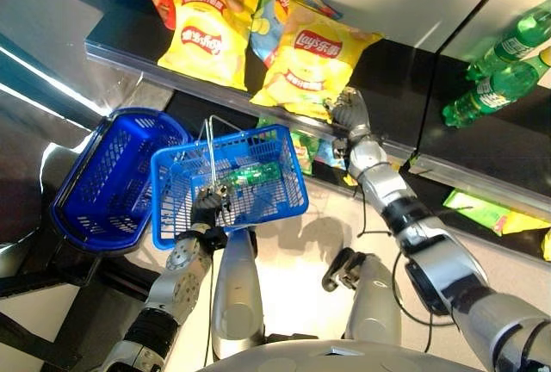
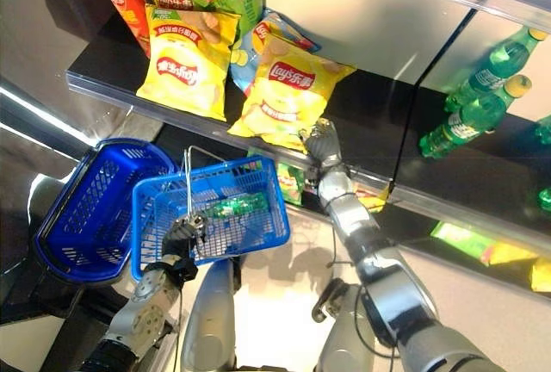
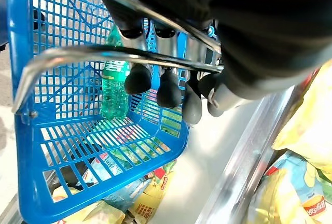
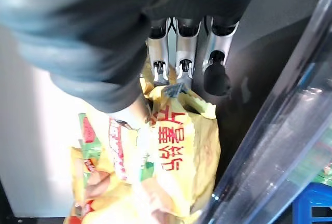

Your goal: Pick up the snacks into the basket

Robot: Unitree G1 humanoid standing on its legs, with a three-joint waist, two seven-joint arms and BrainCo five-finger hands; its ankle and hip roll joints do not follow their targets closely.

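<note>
Left hand (image 1: pixel 207 204): fingers (image 3: pixel 138 79) curled over the metal handle (image 3: pixel 104 54) of the blue basket (image 1: pixel 280 208), dark tips hooked under the wire; basket hangs from that hold in front of the shelf. Inside the basket a green bottle (image 3: pixel 114 86) lies on the mesh floor.

Right hand (image 1: pixel 347 112): at the front lip of the dark shelf (image 1: pixel 396 88), fingers (image 4: pixel 179 53) bent down onto the lower corner of the nearer yellow chip bag (image 1: pixel 312 62). Two fingertips press into the bag's crimped edge; a third, dark-tipped, lies beside the bag over the shelf. The bag's edge is pinched in the hand. Bag rests on the shelf, tilted, one corner overhanging the edge above the basket.

A second yellow chip bag (image 1: pixel 207 36) lies to its left on the same shelf, with a blue-edged bag (image 1: pixel 274 23) between and partly beneath them. Green bottles (image 1: pixel 504 75) stand in the next shelf bay to the right. A second blue basket (image 1: pixel 108 178) sits just left of the held one, touching it. More snack packs (image 1: pixel 482 211) lie on the lower level.
</note>
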